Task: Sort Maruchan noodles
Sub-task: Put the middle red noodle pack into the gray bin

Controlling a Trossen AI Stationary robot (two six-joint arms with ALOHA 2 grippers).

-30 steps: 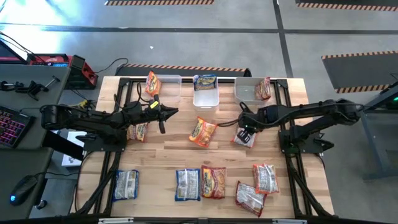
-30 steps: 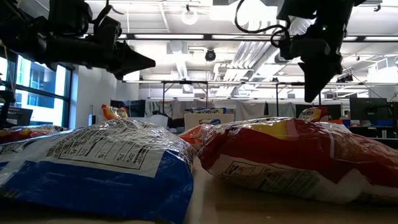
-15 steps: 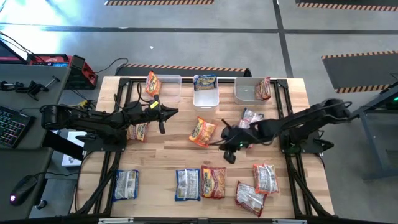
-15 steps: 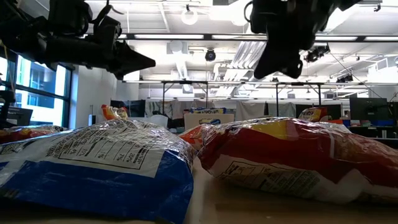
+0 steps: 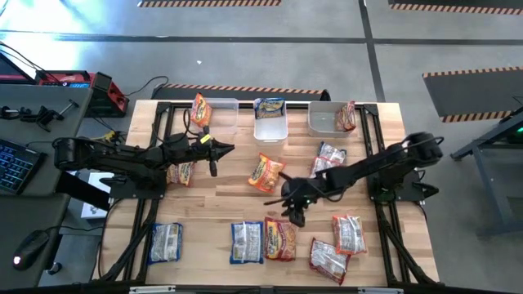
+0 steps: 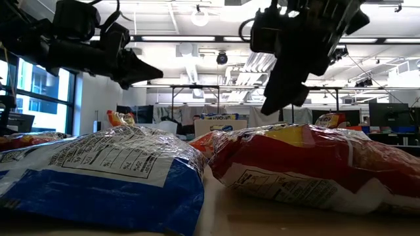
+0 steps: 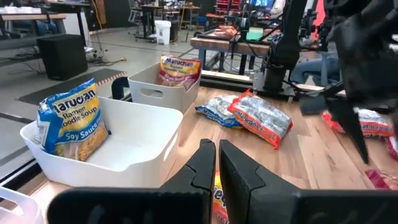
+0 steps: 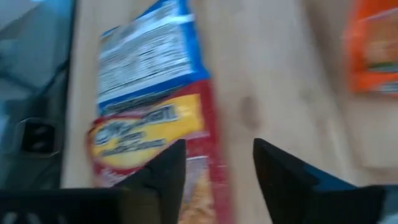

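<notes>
The Maruchan noodles are spread over the wooden table [image 5: 221, 204]. An orange packet [image 5: 266, 171] and a pink one [image 5: 329, 155] lie mid-table. Blue [image 5: 247, 242], red [image 5: 280, 238] and pink [image 5: 349, 233] packets lie flat along the near edge. My right gripper [image 5: 296, 214] hangs open, tipped downward, just above the red packet [image 8: 149, 134], with the blue packet [image 8: 149, 56] beside it. It touches nothing. My left gripper [image 5: 221, 149] hovers shut and level over the table's left half, next to another orange packet [image 5: 181, 171].
Three bins stand along the far edge. The left bin [image 5: 219, 110] holds an orange packet, the middle bin [image 5: 271, 126] a blue one and the right bin [image 5: 325, 122] a pink one. A further blue packet [image 5: 166, 242] and a pink packet [image 5: 329, 257] lie near the front edge.
My right gripper has swung from the pink packet at mid-right toward the table's near edge and left. It has sunk and tipped downward, and now stands over the red packet. The pink packet stays behind on the table.
</notes>
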